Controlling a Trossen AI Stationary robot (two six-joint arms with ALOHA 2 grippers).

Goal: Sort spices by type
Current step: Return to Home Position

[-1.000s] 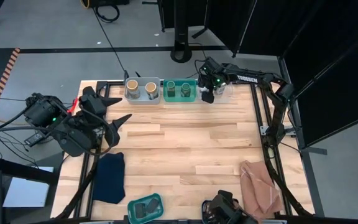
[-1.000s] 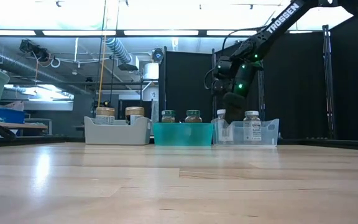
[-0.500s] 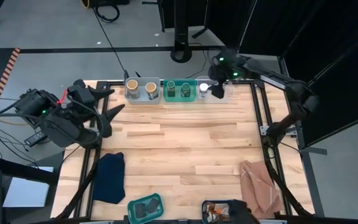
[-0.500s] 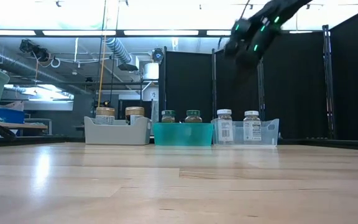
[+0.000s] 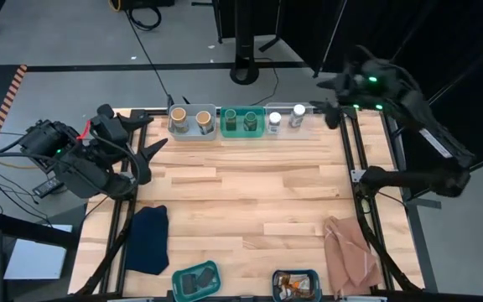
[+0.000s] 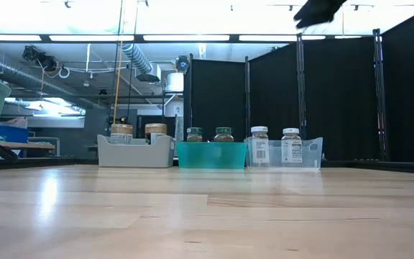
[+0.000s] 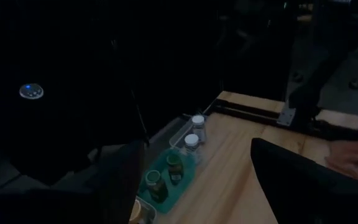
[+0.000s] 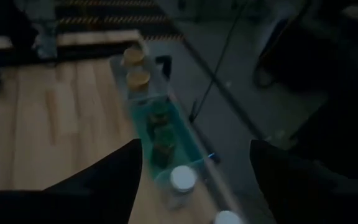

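Note:
Six round jars stand in three bins along the table's far edge. The tan-topped pair [image 5: 189,117] is in a grey bin [image 6: 135,152], the green-topped pair [image 5: 241,118] in a teal bin [image 6: 210,155], and the white-topped pair [image 5: 286,116] in a clear bin [image 6: 284,153]. Two dark boxes [image 5: 194,283] lie in a teal bin at the near edge, and brown packets [image 5: 295,286] in a bin beside it. My right gripper [image 5: 329,99] is open, raised high beyond the far right corner. My left gripper [image 5: 151,137] is open over the table's left edge.
A dark blue cloth [image 5: 149,237] lies near the left near corner and a pinkish-brown cloth [image 5: 352,252] near the right near corner. Bare wood stretches across the table's middle [image 5: 250,189]. Black screens stand behind the far right corner.
My right gripper rose from the clear bin, where it stood among the white-topped jars, and swung up and away toward the far right corner. Both white-topped jars stand in the bin. My left gripper drew back a little toward the left far corner.

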